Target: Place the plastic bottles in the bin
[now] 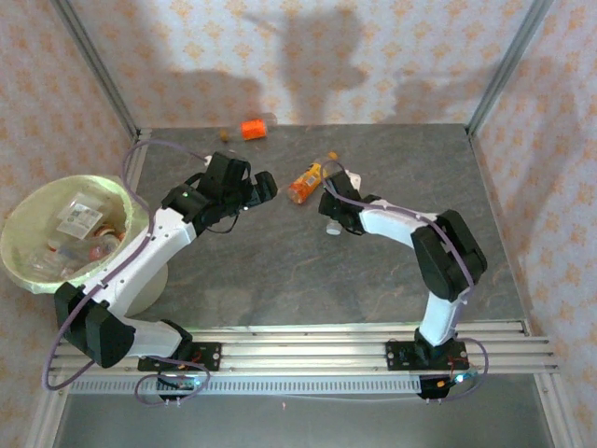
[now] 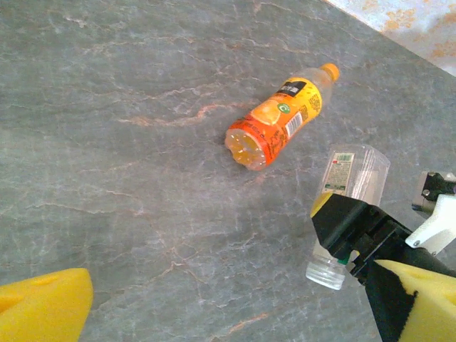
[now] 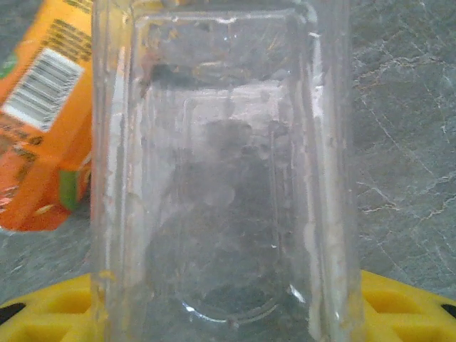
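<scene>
**Top view.** The right gripper [image 1: 331, 213] was clamped on a clear bottle [image 1: 333, 227] at mid-table, and the wrist above hid most of that bottle.

**Right wrist view.** The clear bottle's transparent wall crowded the lens. Both its ends were cut off, and its lower part sat between the yellow finger pads [image 3: 402, 303].

**Left wrist view.** An orange-labelled bottle [image 1: 306, 182] lay on the grey table [image 1: 280, 271], near the clear bottle but apart from it.

**Remaining items.** The left gripper [image 1: 263, 187] hung with its fingers spread wide and nothing between them, just left of the orange-labelled bottle. A third bottle [image 1: 248, 129] lay against the far wall, its clear portion hard to make out. The bin [image 1: 19, 261], at the table's left edge, held several bottles [image 1: 84, 233], which were indistinct under glare.
</scene>
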{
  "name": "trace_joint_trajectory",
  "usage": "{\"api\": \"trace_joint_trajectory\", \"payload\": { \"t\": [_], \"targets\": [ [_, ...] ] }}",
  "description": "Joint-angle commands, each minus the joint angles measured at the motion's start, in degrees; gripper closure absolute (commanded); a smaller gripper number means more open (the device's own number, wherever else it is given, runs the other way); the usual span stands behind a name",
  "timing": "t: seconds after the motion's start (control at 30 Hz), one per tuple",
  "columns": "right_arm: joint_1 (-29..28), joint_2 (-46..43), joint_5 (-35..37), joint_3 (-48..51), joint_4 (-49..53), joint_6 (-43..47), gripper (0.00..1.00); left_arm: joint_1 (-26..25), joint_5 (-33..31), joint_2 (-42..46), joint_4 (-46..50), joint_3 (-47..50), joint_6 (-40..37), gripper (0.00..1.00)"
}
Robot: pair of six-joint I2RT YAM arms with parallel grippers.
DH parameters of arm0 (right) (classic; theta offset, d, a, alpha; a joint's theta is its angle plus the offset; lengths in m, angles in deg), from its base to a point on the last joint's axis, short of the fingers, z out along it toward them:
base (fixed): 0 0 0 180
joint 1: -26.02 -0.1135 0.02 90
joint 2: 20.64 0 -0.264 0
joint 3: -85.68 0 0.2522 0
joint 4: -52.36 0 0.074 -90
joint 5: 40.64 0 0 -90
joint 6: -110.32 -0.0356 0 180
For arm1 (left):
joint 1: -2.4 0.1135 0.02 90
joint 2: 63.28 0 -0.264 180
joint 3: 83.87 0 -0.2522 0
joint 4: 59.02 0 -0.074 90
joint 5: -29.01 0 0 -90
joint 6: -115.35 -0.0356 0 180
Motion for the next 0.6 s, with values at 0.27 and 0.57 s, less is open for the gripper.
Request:
{"api": "trace_joint_trajectory", "payload": {
  "t": [0.27, 0.57],
  "targets": [
    [-0.5, -11.1, -10.5, 6.8, -14.3, 3.9, 0.58, 0.3, 5.6, 2.4, -5.9, 2.0, -4.7, 0.00],
    [-1.3, -17.2, -19.2, 6.8, -20.0, 0.2, 0.60, 4.2, 16.6, 7.2, -11.8, 5.8, -9.7, 0.00]
  ]
}}
